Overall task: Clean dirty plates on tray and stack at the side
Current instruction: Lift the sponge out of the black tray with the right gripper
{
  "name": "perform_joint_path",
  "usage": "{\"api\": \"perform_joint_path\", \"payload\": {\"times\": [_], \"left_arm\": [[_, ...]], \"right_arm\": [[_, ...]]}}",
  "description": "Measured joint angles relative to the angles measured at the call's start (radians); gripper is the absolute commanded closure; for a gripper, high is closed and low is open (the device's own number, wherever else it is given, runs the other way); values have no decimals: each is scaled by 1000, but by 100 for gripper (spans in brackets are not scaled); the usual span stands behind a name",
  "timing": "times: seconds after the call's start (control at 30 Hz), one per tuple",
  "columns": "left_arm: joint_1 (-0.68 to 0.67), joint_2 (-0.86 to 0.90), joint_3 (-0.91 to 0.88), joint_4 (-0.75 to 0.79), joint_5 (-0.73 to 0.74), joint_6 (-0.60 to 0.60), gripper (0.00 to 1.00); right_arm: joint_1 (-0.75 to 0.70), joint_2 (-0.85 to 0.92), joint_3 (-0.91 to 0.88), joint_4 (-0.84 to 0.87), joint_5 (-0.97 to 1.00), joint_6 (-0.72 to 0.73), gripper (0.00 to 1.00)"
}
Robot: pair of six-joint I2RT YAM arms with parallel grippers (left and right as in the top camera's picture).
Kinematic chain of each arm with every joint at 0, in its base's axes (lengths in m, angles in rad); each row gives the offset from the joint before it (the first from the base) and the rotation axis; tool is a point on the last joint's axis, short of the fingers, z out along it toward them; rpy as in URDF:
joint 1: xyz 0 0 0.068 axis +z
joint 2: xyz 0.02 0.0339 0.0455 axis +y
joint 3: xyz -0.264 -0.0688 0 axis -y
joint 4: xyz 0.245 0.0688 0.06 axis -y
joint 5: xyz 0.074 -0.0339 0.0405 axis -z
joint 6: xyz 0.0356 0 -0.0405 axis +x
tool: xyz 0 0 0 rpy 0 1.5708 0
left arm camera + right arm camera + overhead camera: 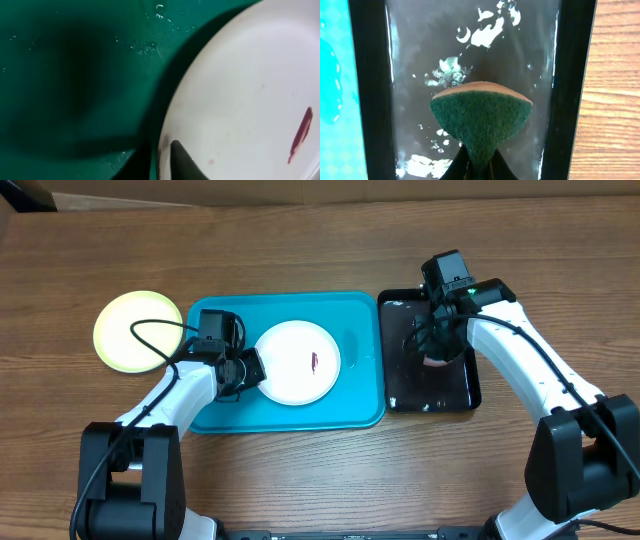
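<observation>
A white plate (297, 362) with a reddish smear (314, 361) lies on the turquoise tray (360, 305). A yellow-green plate (140, 332) lies on the table left of the tray. The mint plate is not in view. My left gripper (250, 370) sits at the white plate's left rim. In the left wrist view one finger (182, 162) lies on top of the white plate (250, 90), whose rim casts a wide shadow on the tray (75, 75). My right gripper (480, 167) is shut on a green sponge (480, 117) over the wet black tray (370, 100).
The glossy black tray (400, 395) stands right against the turquoise tray's right side and holds water and foam patches. Bare wooden table (300, 240) lies behind and in front of both trays.
</observation>
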State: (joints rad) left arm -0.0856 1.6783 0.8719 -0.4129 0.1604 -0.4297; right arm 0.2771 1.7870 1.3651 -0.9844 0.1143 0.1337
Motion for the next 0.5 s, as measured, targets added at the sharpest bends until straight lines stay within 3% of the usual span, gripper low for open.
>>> {"api": "perform_joint_path", "payload": {"times": [0.07,0.13,0.23,0.33,0.5], "left_arm": [[0,0,0,13,-1,-3,96],[0,0,0,15,-1,3,96],[0,0,1,6,0,3,95],[0,0,6,-24,3,-6,88],[0,0,6,-34,7,-13,88]], "right_arm": [[0,0,0,-4,2,0,96],[0,0,0,-5,3,-1,96],[0,0,0,-14,5,-5,96],[0,0,0,-27,5,-15,96],[0,0,0,-35,5,-41,96]]}}
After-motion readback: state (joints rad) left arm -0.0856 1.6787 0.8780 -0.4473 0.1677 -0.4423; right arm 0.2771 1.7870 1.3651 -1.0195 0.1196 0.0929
